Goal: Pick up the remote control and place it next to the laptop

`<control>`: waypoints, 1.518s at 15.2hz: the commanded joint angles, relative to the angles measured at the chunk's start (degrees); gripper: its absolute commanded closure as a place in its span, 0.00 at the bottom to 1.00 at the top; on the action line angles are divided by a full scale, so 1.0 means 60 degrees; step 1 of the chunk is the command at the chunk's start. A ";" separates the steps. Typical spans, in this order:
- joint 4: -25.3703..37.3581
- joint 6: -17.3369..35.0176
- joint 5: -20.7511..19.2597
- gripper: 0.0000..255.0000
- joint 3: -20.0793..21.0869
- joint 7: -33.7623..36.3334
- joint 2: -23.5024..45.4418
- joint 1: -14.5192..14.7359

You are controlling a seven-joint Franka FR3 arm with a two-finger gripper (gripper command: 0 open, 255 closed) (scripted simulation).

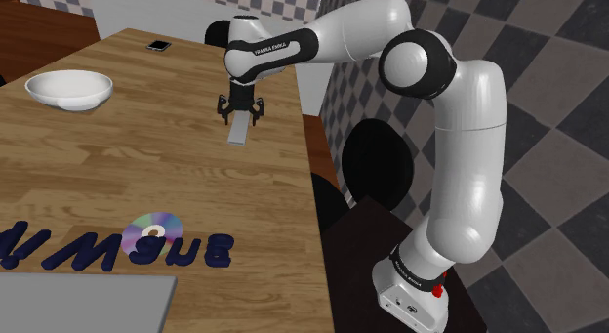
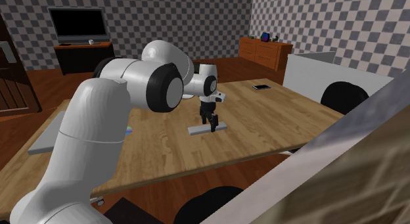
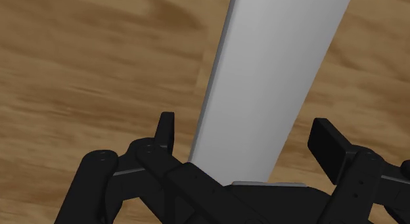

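Lying flat near the tabletop's (image 1: 146,155) stand-side edge, the pale grey remote control (image 1: 237,134) sits between the end effector's (image 1: 239,111) spread fingers, neither touching it. The grasp is not yet made. Next would be closing, lifting, and carrying it to the laptop (image 1: 88,302).

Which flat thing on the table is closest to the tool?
The narrow grey remote, lying right under the open tool; the wide grey laptop and the small dark phone lie far off.

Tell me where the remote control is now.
In the shoulder view, the grey remote control lies flat on the wooden table near its right edge, directly below the open gripper, right of the white bowl.
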 commanded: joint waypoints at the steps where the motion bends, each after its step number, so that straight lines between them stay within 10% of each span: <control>1: 0.0000 0.0000 0.0000 1.00 0.0000 0.0000 0.0000 0.0000; 23: 0.0819 -0.1377 0.0101 1.00 0.0053 -0.0086 -0.0564 -0.0009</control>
